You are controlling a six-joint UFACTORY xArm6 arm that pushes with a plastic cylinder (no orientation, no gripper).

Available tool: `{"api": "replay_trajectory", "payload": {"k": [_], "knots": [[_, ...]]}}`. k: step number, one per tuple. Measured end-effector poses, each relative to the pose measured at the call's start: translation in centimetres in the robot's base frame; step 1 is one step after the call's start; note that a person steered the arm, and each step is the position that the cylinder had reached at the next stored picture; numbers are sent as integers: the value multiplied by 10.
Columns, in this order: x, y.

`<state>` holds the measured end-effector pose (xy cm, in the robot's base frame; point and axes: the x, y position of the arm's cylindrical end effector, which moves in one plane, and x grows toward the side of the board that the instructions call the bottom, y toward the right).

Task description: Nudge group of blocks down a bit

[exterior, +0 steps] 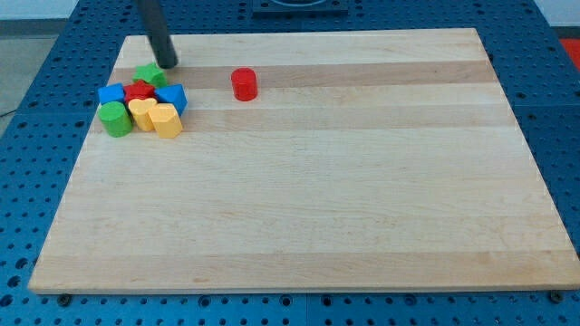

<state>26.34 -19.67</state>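
A tight group of blocks sits near the board's top left. It holds a green block (149,73) at the top, a red block (139,91) under it, a blue block (111,93) at the left, a blue block (172,97) at the right, a green cylinder (115,119) at the bottom left, and two yellow blocks (142,113) (167,119) at the bottom. My tip (169,64) is just above and right of the green top block, very close to it. A red cylinder (244,83) stands alone to the group's right.
The wooden board (308,208) lies on a blue perforated table (36,136). The board's left edge runs close to the group of blocks.
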Motion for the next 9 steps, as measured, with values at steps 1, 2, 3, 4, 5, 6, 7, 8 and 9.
{"api": "replay_trajectory", "payload": {"k": [1,2,3,4,5,6,7,8,9], "knots": [[2,0],[2,-30],[12,-54],[8,-62],[-8,-28],[-8,3],[2,2],[6,-8],[9,-19]]}}
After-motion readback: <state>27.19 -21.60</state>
